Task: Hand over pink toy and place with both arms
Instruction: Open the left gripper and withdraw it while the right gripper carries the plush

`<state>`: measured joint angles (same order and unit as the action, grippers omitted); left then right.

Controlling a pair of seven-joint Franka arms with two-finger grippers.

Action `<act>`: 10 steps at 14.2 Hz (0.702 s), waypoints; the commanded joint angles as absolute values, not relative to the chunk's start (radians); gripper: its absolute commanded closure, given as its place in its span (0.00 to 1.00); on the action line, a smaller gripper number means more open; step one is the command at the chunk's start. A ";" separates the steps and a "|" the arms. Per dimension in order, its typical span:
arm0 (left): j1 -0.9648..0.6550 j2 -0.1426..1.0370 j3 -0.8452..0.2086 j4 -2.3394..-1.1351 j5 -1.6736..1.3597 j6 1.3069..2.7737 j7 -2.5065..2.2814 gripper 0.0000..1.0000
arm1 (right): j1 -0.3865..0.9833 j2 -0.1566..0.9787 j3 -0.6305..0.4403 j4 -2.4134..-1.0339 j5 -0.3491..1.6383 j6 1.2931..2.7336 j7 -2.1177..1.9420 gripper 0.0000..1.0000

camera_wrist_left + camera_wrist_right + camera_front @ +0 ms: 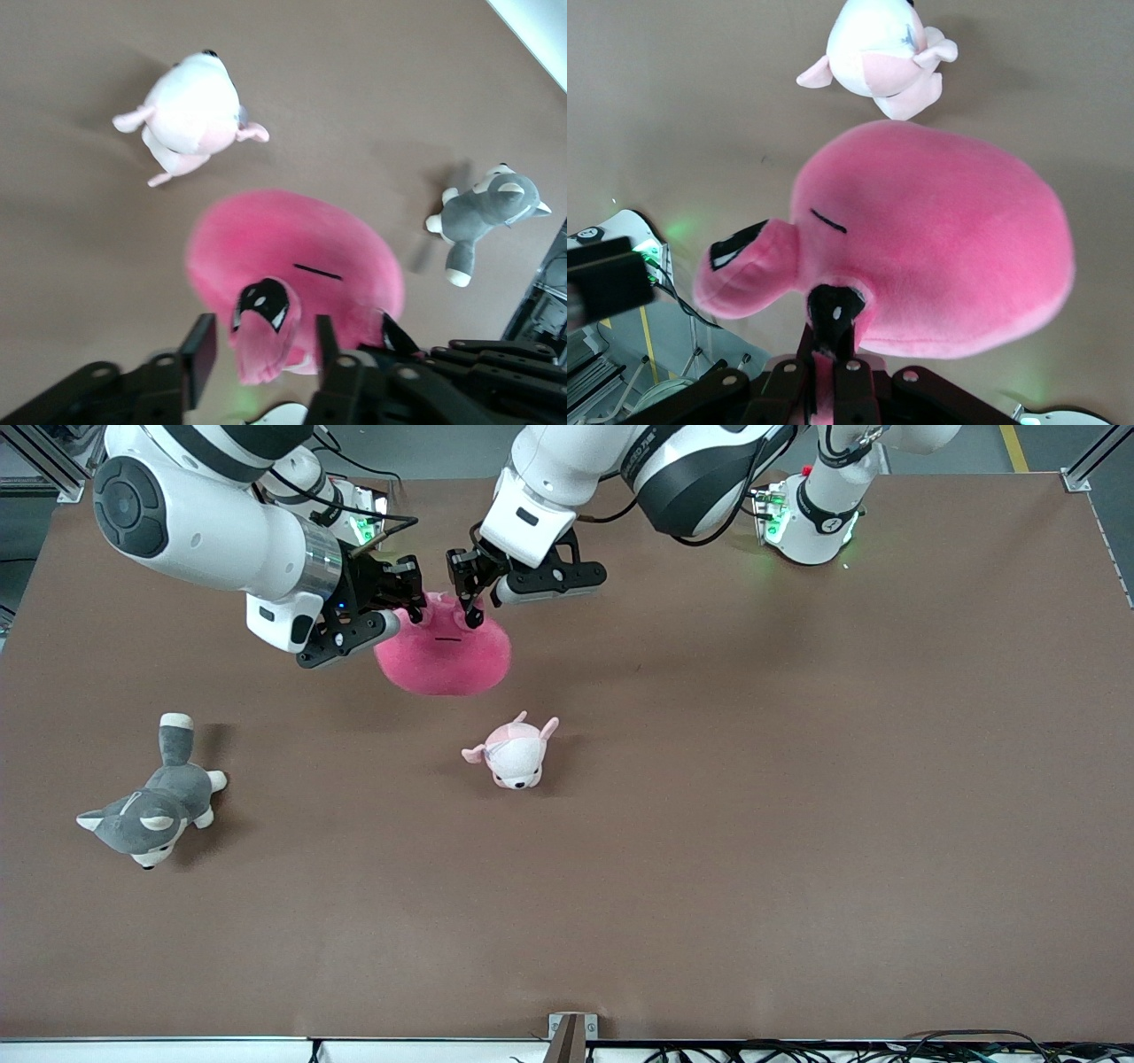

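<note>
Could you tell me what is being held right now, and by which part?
The right end effector pinches the pink toy by one ear.

Hot-pink toy [443, 660] with black eyes, pale pink-and-white plush [514, 753], grey-and-white husky [155, 810], brown table [797, 779].

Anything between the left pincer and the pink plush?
Nothing visible: the left pincer stands open around one ear of the round hot-pink plush toy, and the right pincer is shut on the other ear.

The pink toy [443, 657] hung over the table [797, 824]; the small plush [514, 753] lay nearer the camera, the husky [151, 810] toward the right arm's end.
</note>
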<state>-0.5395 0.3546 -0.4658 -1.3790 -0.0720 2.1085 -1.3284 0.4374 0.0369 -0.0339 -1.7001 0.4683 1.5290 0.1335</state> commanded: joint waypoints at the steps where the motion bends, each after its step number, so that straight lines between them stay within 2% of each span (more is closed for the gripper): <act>1: -0.514 0.276 -0.463 -1.378 -0.028 1.989 -1.284 0.00 | 0.361 0.032 -0.034 -1.671 0.454 1.485 0.114 0.98; 3: -0.465 0.215 -0.465 -1.376 -0.025 1.895 -1.172 0.00 | 0.248 0.038 -0.034 -1.671 0.446 1.479 -0.005 0.99; 6: -0.391 0.132 -0.465 -1.376 -0.025 1.743 -1.054 0.00 | 0.088 0.112 -0.034 -1.652 0.439 1.480 -0.184 0.99; 10: -0.260 0.072 -0.463 -1.376 -0.025 1.541 -0.869 0.00 | 0.012 0.242 -0.032 -1.582 0.448 1.483 -0.198 0.99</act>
<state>-0.3212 0.0997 -0.4624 -1.3625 -0.0386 1.6175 -0.9570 0.0298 0.1662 -0.0527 -1.6568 0.4422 1.4994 -0.2027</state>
